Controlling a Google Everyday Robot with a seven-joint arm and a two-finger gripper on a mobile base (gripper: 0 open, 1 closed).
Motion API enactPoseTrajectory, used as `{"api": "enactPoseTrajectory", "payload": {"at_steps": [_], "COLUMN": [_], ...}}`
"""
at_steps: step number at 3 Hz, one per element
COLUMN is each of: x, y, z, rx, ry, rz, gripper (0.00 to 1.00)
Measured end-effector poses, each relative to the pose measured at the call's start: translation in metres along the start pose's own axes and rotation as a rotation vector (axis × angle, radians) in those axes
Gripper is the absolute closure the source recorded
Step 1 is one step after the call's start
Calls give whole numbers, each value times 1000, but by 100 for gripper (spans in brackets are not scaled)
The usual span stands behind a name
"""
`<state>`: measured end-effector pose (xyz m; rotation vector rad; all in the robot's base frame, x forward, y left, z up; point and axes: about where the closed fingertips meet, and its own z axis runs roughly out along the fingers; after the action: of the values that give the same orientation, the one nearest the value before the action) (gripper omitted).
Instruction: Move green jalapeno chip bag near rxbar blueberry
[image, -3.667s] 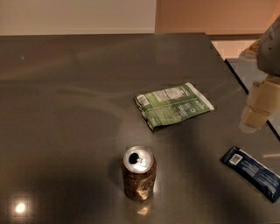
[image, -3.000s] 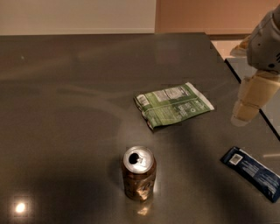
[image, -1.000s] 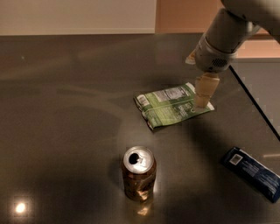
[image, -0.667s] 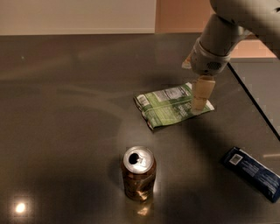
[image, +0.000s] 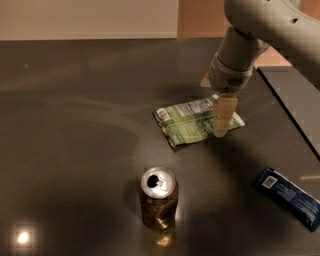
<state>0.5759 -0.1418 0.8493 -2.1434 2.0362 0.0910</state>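
1. The brown soda can (image: 158, 197) stands upright on the dark table (image: 70, 130), nearest the viewer.
2. The rxbar blueberry (image: 289, 196) lies flat well to the right of the can, about level with it.
3. The green jalapeno chip bag (image: 187, 125) lies flat just beyond the can, a little to its right, and is well apart from the bar.
4. The gripper (image: 220, 131) points down over the bag's right end, beyond and right of the can. It is open; I cannot tell whether it touches the bag.
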Motion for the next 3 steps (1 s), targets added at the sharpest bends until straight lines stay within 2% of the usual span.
{"api": "enactPoseTrajectory", "payload": {"at_steps": [2, 3], "x": [-14, -21], "y": [3, 3], "z": [20, 27], "rx": [-33, -45], "ry": [1, 1], "rz": [-28, -45], "gripper": [0, 18]}}
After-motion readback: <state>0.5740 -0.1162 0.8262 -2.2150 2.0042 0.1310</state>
